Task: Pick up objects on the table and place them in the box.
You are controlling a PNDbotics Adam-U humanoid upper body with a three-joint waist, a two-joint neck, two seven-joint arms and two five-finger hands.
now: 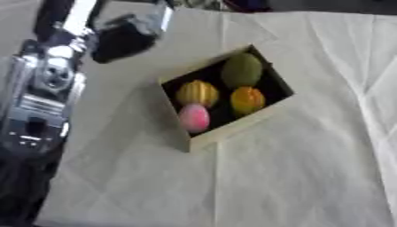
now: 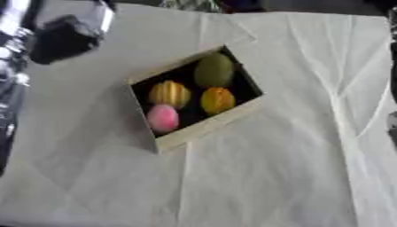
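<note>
The left hand [image 1: 124, 37] is seen at the upper left, dark and blurred, held above the cloth and apart from the box [image 1: 232, 128]; whether its fingers are spread or curled cannot be told, and nothing is seen in it. The box lies askew on the white tablecloth [image 1: 294, 177]. Inside are held a green piece [image 1: 242, 70], a yellow striped piece [image 1: 197, 93], an orange piece [image 1: 247, 100] and a pink piece [image 1: 194, 118]. Bare cloth is left around the box on every side.
</note>
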